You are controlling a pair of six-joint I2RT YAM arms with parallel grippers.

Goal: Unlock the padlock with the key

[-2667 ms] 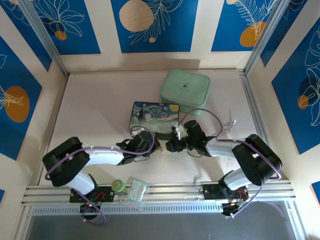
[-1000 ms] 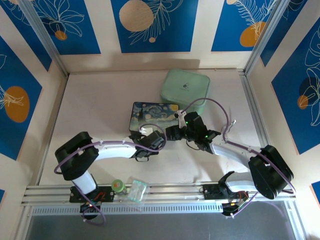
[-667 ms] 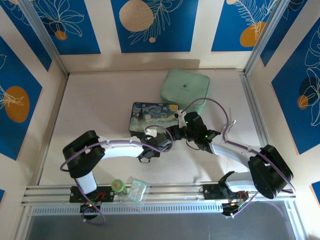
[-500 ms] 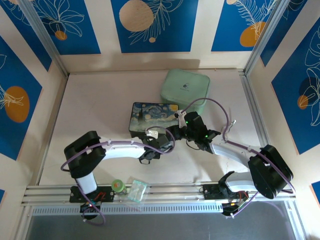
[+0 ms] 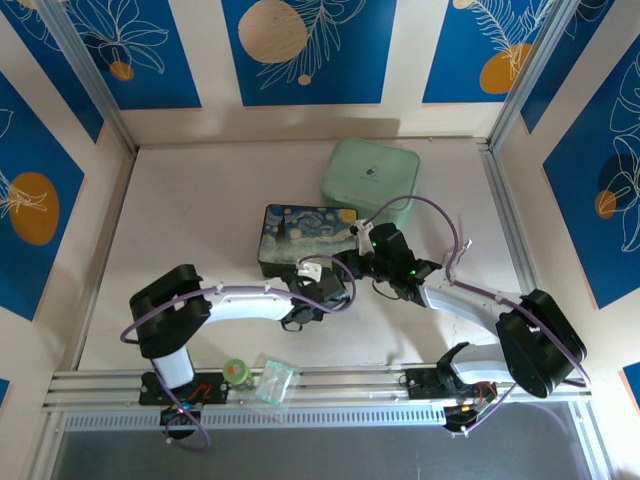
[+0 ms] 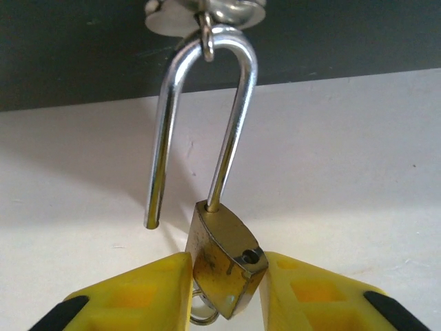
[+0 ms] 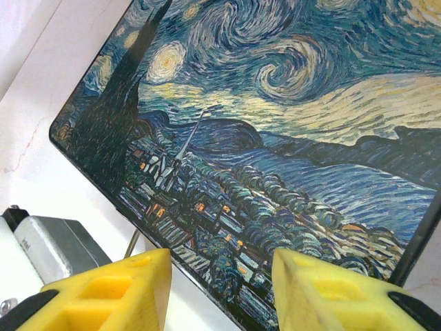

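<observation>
The brass padlock (image 6: 219, 256) is pinched between the yellow fingers (image 6: 148, 293) of my left gripper (image 6: 225, 270), which is shut on its body. Its silver shackle (image 6: 235, 123) hangs from the box's latch ring (image 6: 205, 15); one leg sits in the body, while the other ends free above the table, so the lock stands open. A wire ring (image 6: 200, 316) pokes out beneath the body. The key itself is hidden. In the top view my left gripper (image 5: 326, 286) meets the painted box (image 5: 300, 232) at its front edge. My right gripper (image 7: 220, 279) is open over the box's near corner (image 7: 227, 207).
A mint-green case (image 5: 372, 178) lies behind the painted box. A green-capped bottle (image 5: 236, 371) and a clear bag (image 5: 275, 380) sit on the front rail. My right gripper (image 5: 352, 262) is close beside the left one. The left arm's grey housing (image 7: 48, 241) shows beside the right fingers.
My left gripper has turned at the box's front edge. The right arm shifted up to the box earlier and has stayed still for the last second.
</observation>
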